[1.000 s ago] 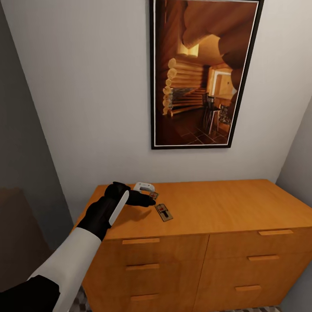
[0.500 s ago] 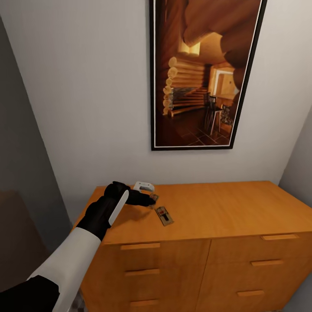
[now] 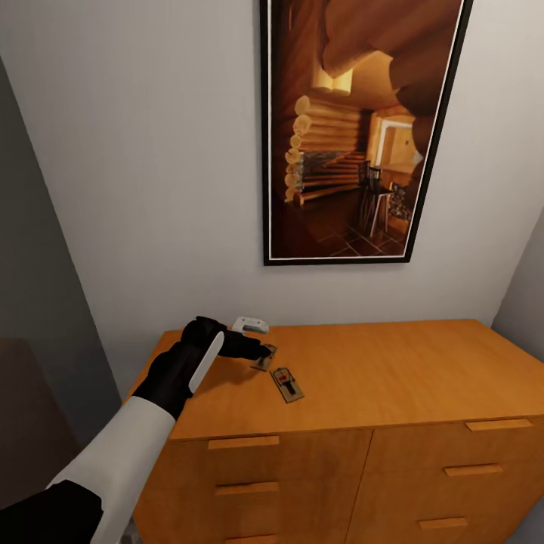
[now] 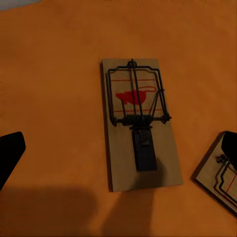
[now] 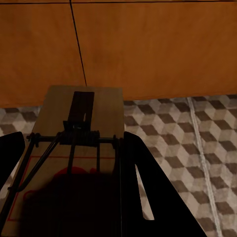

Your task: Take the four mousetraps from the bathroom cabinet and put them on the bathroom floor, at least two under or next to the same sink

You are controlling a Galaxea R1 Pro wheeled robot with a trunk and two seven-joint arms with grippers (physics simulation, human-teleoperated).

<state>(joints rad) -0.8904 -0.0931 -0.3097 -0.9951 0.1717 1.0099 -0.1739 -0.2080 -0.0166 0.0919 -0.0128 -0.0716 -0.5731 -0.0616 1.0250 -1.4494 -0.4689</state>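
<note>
Since the earlier frame the camera has lifted slightly; the left hand [image 3: 261,352] has stayed over the cabinet [image 3: 393,370], fingers spread and empty. One mousetrap [image 4: 138,123] lies flat on the cabinet top between them; a second [image 3: 264,357] lies just beside it. The right hand [image 5: 74,182] is clamped on a third trap [image 5: 79,128] above the floor [image 5: 182,138]. Judged light, stiff and thin: grip across the board's long edges, clear of the wire.
</note>
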